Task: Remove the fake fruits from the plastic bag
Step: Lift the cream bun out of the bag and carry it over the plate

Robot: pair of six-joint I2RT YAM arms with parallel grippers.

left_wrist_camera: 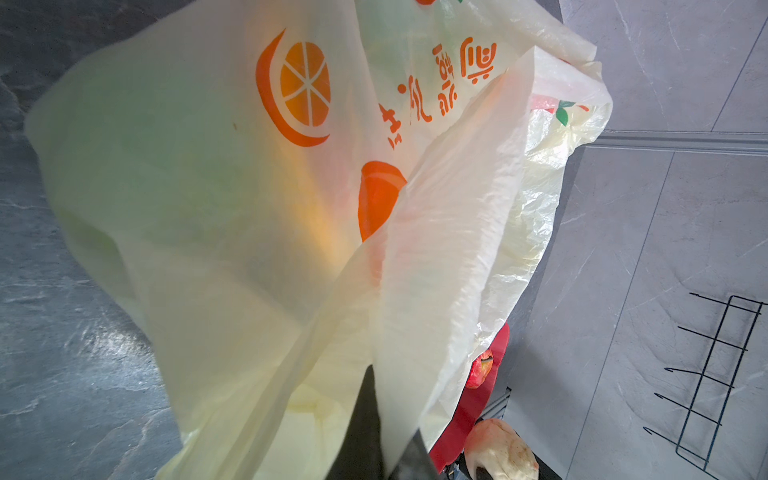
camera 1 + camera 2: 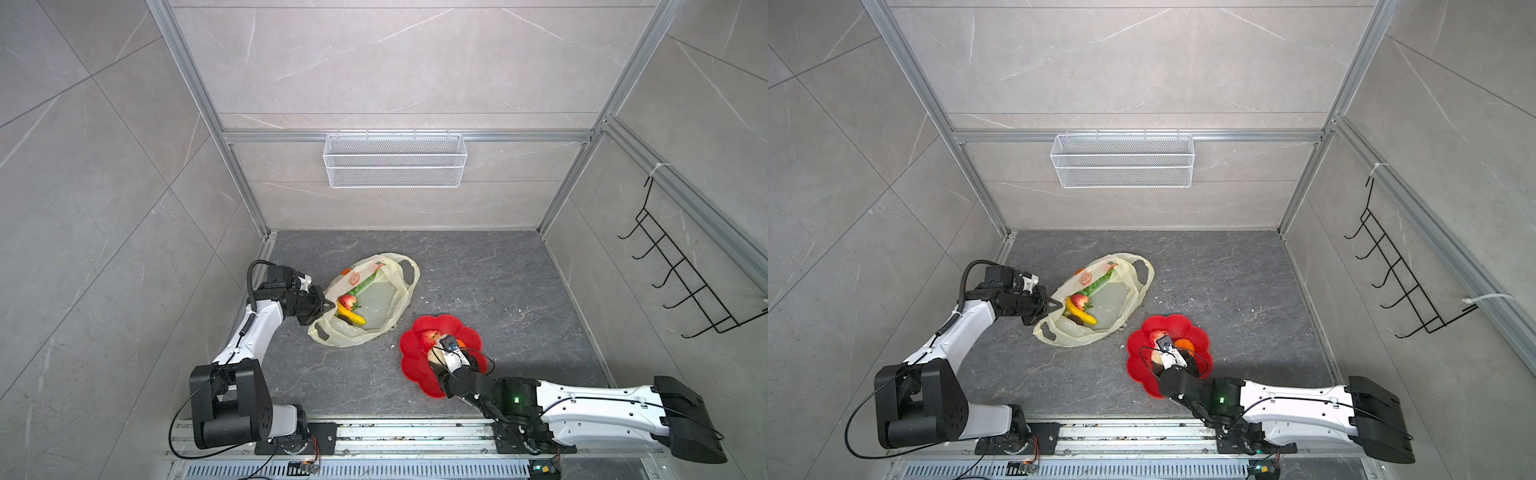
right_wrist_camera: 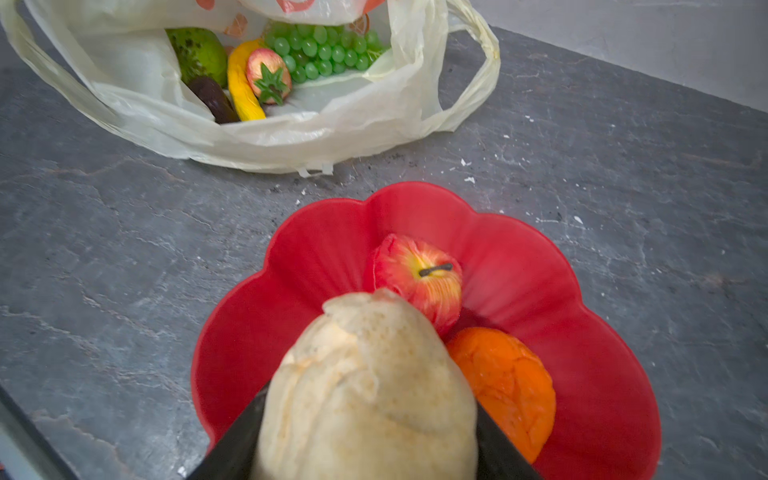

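The left tool (image 2: 329,306) is clenched on the bag (image 2: 376,297) edge. The right tool (image 3: 372,399) grasps the cream fruit (image 3: 365,365) above the plate (image 3: 582,332), with the apple (image 3: 415,278) just ahead of it.

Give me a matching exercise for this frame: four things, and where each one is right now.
1 cream fruit
2 red apple
3 yellow banana
4 plastic bag

a lying on the red plate
b inside the plastic bag
c gripped by the right gripper
d edge pinched by the left gripper

Pairs: 1-c, 2-a, 3-b, 4-d
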